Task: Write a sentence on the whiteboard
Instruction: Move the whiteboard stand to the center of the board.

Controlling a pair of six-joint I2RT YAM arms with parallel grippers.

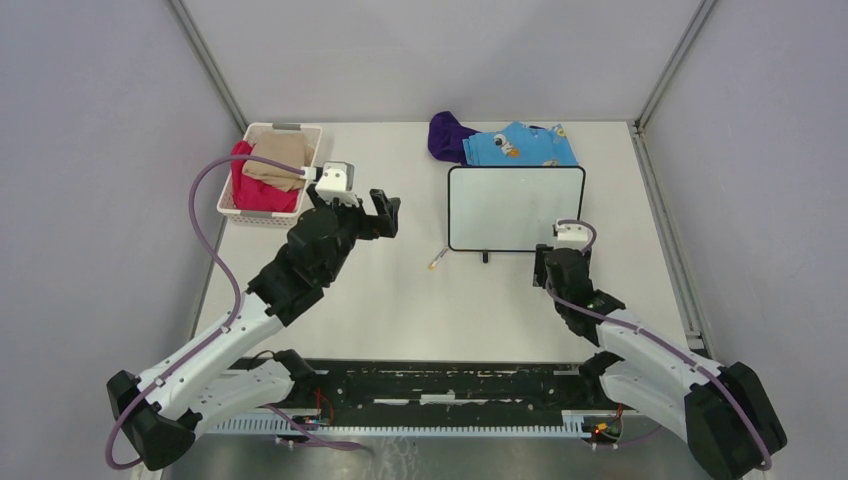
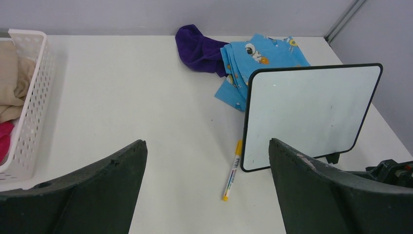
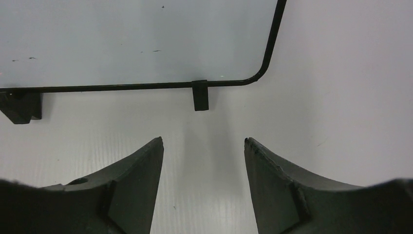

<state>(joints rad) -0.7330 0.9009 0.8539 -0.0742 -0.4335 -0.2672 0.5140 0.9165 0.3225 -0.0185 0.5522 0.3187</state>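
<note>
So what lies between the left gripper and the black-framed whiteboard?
Only a yellow-and-white marker pen on the white table, near the whiteboard corner; left wrist view.

A small white rectangular board with a thin black frame [image 1: 515, 207] stands right of centre on the pale table [image 1: 420, 310]. A thin yellow marker [image 1: 438, 260] lies by its lower left corner. Blue patterned cloth [image 1: 525, 146] and purple cloth [image 1: 448, 135] lie above it. A white perforated basket [image 1: 262, 130] of fabric sits upper left.
</note>
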